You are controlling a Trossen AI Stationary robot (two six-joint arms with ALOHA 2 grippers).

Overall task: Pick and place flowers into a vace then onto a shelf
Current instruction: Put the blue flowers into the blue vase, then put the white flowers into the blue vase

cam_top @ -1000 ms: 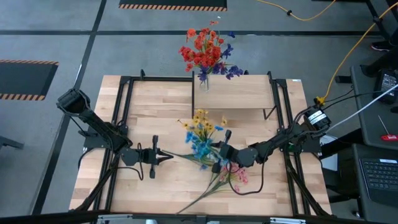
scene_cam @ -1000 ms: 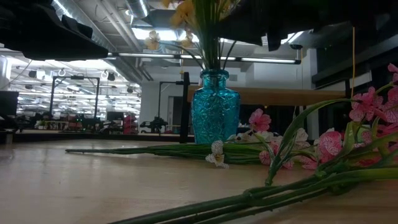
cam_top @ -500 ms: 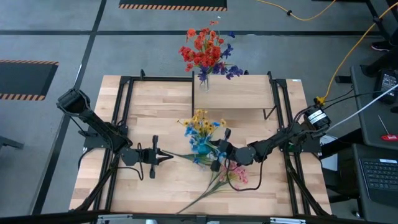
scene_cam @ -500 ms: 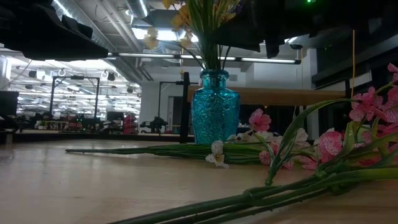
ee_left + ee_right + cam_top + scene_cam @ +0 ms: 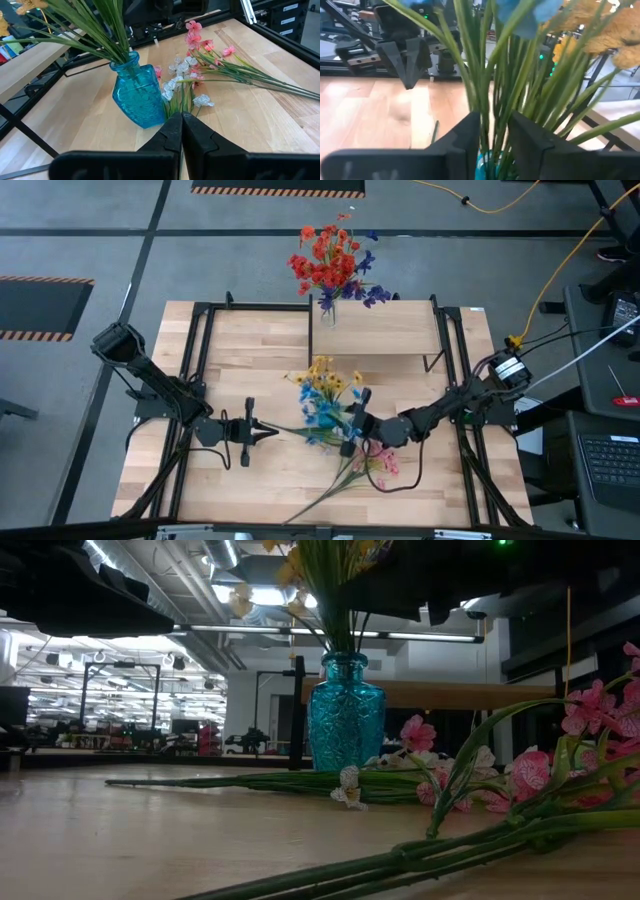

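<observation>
A teal glass vase [image 5: 345,720] [image 5: 137,97] stands on the table, holding a bunch of blue and yellow flowers [image 5: 325,395]. My right gripper [image 5: 352,423] [image 5: 492,130] comes from the right and is partly open around that bunch's green stalks, just above the vase mouth. My left gripper [image 5: 268,434] [image 5: 181,120] is shut, left of the vase, at the cut ends of a white-flowered stem [image 5: 182,75] lying flat on the table. Pink flowers [image 5: 378,465] [image 5: 590,730] lie near the table's near edge. The shelf [image 5: 385,328] stands at the far side. My right gripper has the bundled green stalks [image 5: 487,107] loosely between its two parted fingers [image 5: 467,137], just above the vase's neck. It comes roughly level from the table's right, fingers across the stalks. The stalks stand upright with their lower ends in the vase. My left gripper's shut tips sit over the white stem's end [image 5: 176,107]; whether they touch it, I cannot tell.
A clear vase of red and purple flowers [image 5: 330,265] stands at the shelf's far left corner. Black metal frame rails [image 5: 195,360] run along both sides of the table. Bare tabletop [image 5: 250,370] lies left of the teal vase.
The blue and yellow bunch has swayed a little in the vase, its heads shifting slightly toward the far edge. The right gripper has hardly moved, only opened a little. The left arm has kept still.
</observation>
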